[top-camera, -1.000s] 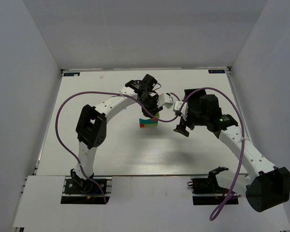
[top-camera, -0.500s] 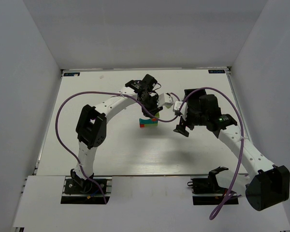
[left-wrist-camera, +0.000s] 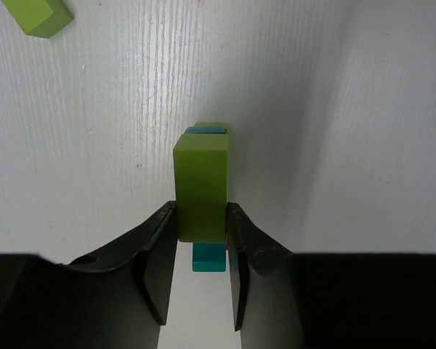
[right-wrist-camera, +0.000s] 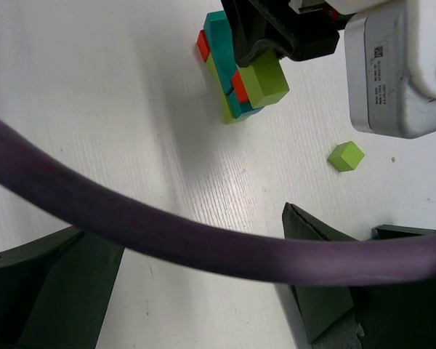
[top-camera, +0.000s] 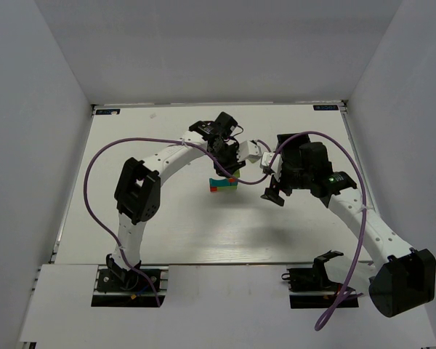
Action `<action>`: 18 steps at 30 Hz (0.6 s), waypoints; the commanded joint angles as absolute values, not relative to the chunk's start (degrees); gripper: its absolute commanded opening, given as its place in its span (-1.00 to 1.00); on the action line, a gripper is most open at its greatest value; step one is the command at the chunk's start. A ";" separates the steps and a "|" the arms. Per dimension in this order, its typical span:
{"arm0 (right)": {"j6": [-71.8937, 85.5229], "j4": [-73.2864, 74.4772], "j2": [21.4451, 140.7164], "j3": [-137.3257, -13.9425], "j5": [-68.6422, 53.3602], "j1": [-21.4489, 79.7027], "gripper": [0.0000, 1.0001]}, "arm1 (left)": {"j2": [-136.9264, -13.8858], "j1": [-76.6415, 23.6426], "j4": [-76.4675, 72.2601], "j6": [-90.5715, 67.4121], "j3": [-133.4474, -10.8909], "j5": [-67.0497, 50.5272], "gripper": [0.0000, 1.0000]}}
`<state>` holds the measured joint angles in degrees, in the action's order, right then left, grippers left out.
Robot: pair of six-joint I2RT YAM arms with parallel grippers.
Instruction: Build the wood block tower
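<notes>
From above we saw the small stack of painted wooden blocks [top-camera: 223, 185] on the white table [top-camera: 167, 225] under the left gripper [top-camera: 231, 174]; its wrist view showed it pinching the stack's top lime green rectangular wooden block [left-wrist-camera: 201, 187]; the right wrist view showed the right gripper [right-wrist-camera: 196, 291] spread wide.

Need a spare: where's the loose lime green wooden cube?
In the right wrist view the lime green wooden cube lies alone on the white table, right of the wood block tower.

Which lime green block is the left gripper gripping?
The long lime green block, clamped by the left gripper over the tower. The small lime green cube lies loose on the table, apart from it.
</notes>
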<state>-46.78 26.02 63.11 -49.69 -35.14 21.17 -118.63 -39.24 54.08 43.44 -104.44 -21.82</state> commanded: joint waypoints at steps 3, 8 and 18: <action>-47.11 26.37 63.19 -49.22 -36.56 21.18 0.81 | -117.07 -39.64 54.23 43.33 -105.21 -21.88 -0.08; -47.28 26.46 63.46 -49.31 -36.56 21.09 0.81 | -116.54 -39.64 54.23 43.33 -104.68 -21.36 -0.03; -47.11 26.63 63.46 -49.40 -36.56 21.09 0.81 | -116.02 -39.64 53.70 42.28 -104.68 -20.31 0.46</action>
<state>-46.94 26.04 63.33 -49.69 -35.14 21.17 -118.63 -39.24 53.95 42.61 -104.44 -20.45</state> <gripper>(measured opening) 0.904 0.714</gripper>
